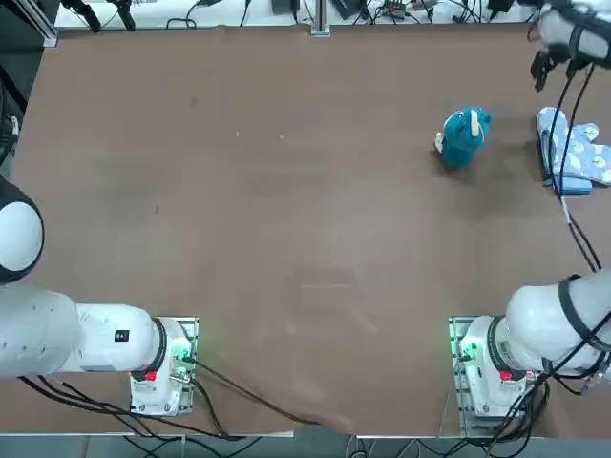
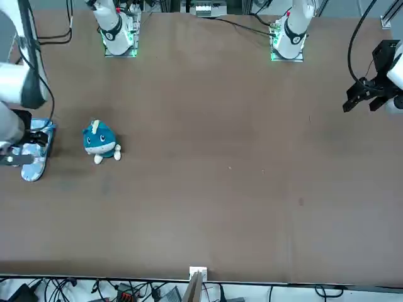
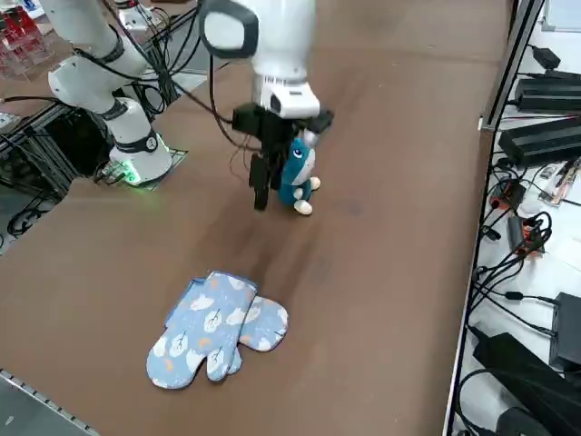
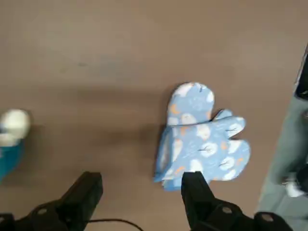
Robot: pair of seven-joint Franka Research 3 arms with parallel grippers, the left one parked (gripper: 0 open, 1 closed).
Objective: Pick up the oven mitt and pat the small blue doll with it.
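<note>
The right arm's black two-finger gripper [image 4: 139, 202] hangs in the air above the brown table [image 1: 286, 219], its fingers [image 4: 82, 195] spread wide with nothing between them. In the side view the gripper [image 3: 263, 186] points down, raised clear of the tabletop, and from that angle it partly covers the doll behind it. In the overhead view it sits at the far right corner of the table, its black cables trailing back toward the arm's base.

The oven mitt [image 4: 202, 139], a flat light-blue fabric piece with whitish and orange patches and a thumb lobe, lies on the table just beneath and beside the gripper, apart from both fingers. It seems to rest on a second matching mitt, since two sets of rounded ends and thumbs show in the side view [image 3: 218, 327]. The pair lies close to the table's right edge [image 1: 573, 153], on the far half.

The small blue doll [image 1: 463, 136], a teal plush figure with a rounded body, a lighter blue head and small cream parts, stands to the left of the mitts, near them but not touching. From the front camera it shows upright [image 2: 99, 141] on the bare table surface.
</note>
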